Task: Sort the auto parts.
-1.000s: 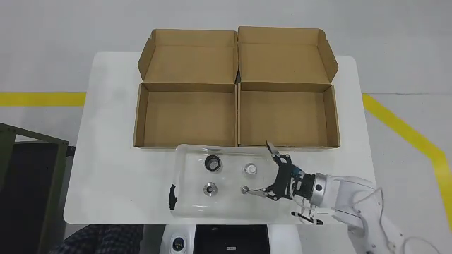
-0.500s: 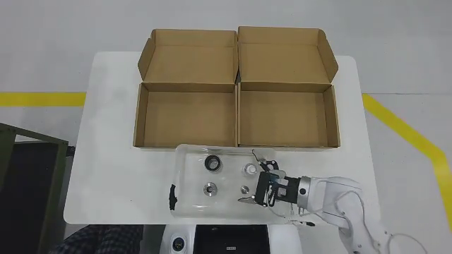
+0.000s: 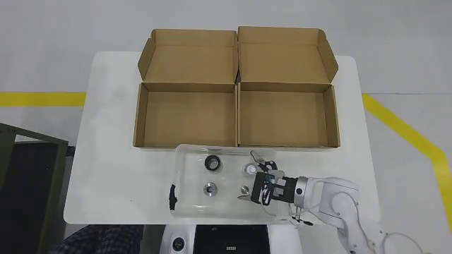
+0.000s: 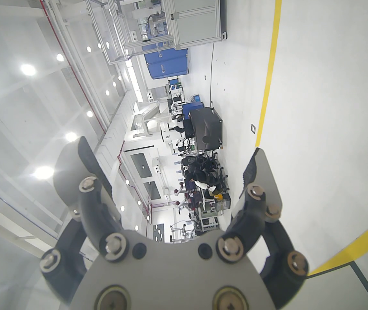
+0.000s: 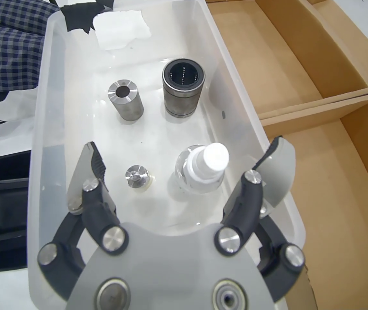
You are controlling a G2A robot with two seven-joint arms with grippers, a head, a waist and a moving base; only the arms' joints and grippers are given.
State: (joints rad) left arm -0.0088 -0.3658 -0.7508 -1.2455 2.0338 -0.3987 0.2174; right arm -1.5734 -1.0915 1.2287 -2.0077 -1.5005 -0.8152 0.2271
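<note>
A clear plastic bin [image 3: 187, 204] [image 5: 46, 75] at the table's front holds a black linear bearing [image 3: 212, 162] [image 5: 183, 87], a steel cylinder with a bore [image 3: 210, 188] [image 5: 125, 98], a small silver stud [image 3: 245, 190] [image 5: 137, 175] and a clear bottle with a white cap [image 3: 251, 168] [image 5: 206, 169]. My right gripper [image 3: 249, 178] [image 5: 184, 153] hangs open over the bin's right end, its fingers straddling the stud and the bottle without touching them. My left gripper [image 4: 171, 149] is open and holds nothing, pointing out into the room.
Two open cardboard boxes, left [image 3: 187, 116] and right [image 3: 284, 116] [image 5: 332, 195], stand side by side just behind the bin, lids folded back. Black tape [image 3: 171, 196] [image 5: 80, 14] sticks to the bin's left end. Bare white table [image 3: 109, 148] lies to the left.
My right gripper has moved left, from the bin's right rim to a place over the stud and bottle, and stayed open. The parts have not moved.
</note>
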